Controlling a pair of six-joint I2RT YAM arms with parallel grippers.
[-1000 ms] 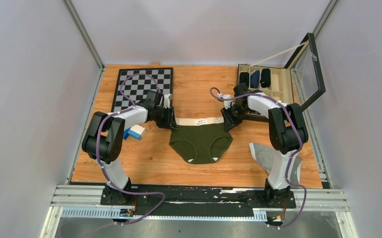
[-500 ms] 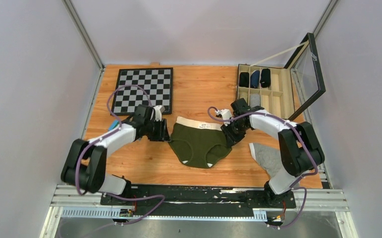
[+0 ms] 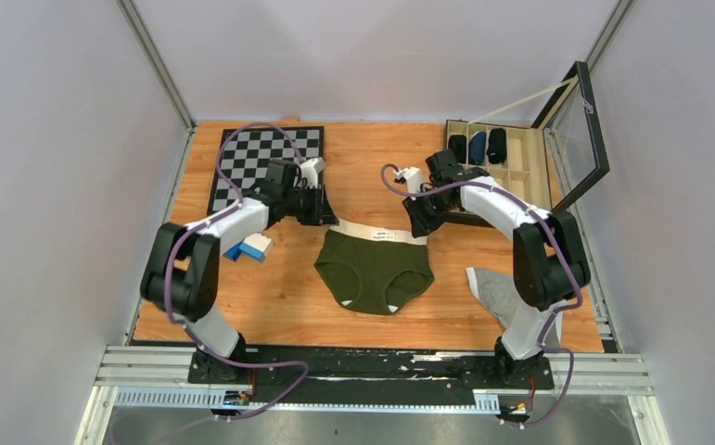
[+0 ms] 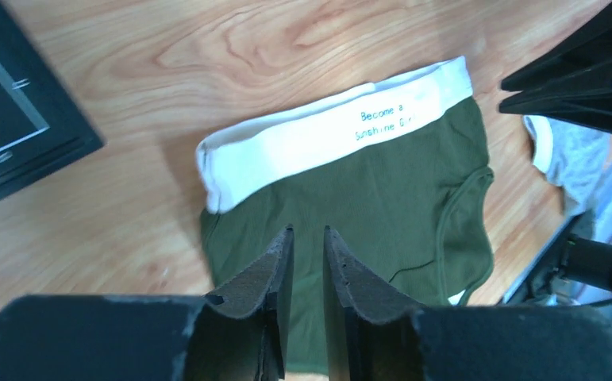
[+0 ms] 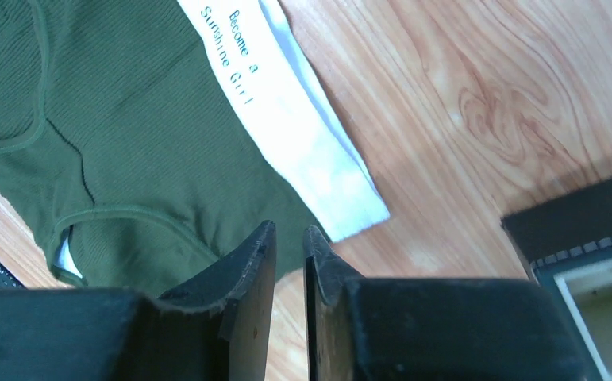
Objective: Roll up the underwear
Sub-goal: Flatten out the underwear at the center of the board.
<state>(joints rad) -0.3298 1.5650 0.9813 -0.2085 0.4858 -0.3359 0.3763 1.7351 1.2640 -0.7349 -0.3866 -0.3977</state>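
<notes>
Underwear [image 3: 375, 269], chessboard [image 3: 265, 162], compartment box [image 3: 513, 172], perhaps grey garment [image 3: 497, 295]

The overhead view looks steeply down from high above the near edge of the worktop [image 3: 372, 171], far enough back to take in all of it. The left wrist view sits just behind the left pincer [image 4: 306, 236], close over the wood, looking down past its tips. The right wrist view does the same behind the right pincer [image 5: 289, 232]. All three share the underwear [image 3: 374, 269]. The left wrist view sees the whole waistband [image 4: 334, 139], the right wrist view only one end.
</notes>
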